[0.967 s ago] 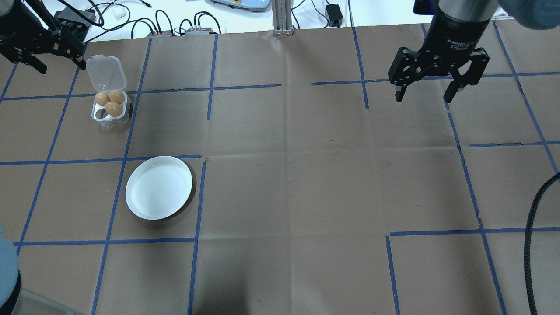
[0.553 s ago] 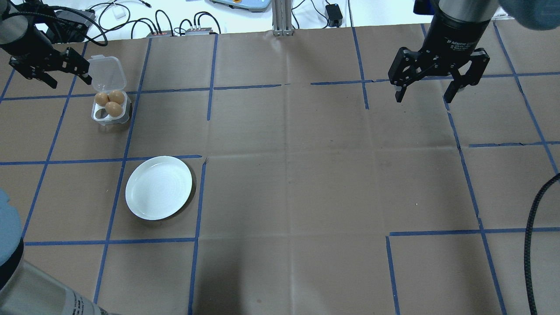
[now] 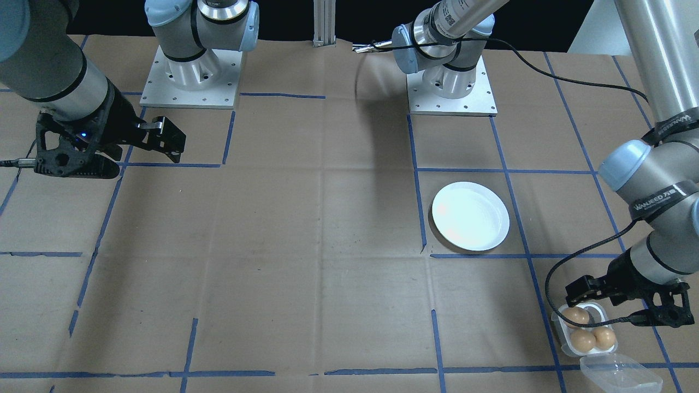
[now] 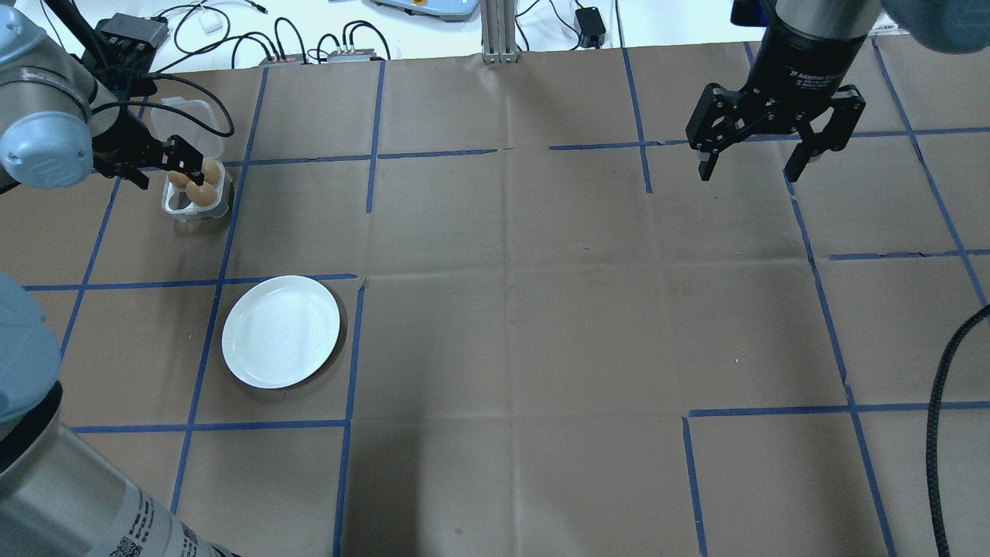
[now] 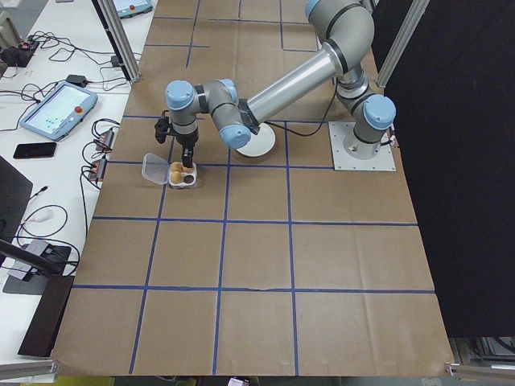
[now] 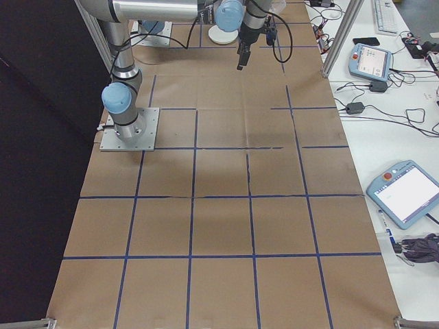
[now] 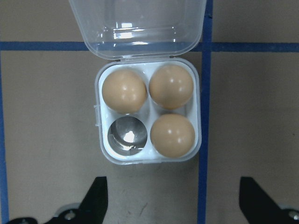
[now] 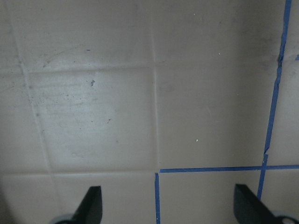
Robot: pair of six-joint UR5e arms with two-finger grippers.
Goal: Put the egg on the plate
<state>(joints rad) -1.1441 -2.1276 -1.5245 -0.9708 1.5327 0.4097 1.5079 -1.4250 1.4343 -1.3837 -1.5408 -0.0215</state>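
Left gripper (image 7: 170, 200) hovering over open egg tray (image 7: 148, 112), jaws spread wide, holding nothing. Three eggs (image 7: 172, 135) in tray, one cup bare, near tabletop's (image 4: 510, 309) left far corner. Plate (image 4: 281, 331) apart from tray, nearer robot's edge. Right gripper (image 4: 754, 166) wide open, holding nothing, above right far area.

"WANJEED", partly legible, printed on two dark bands (image 3: 667, 195) around the arm at the frame's right edge. "2F Adaptive" partly readable on right gripper (image 4: 776, 155) body, upper right.
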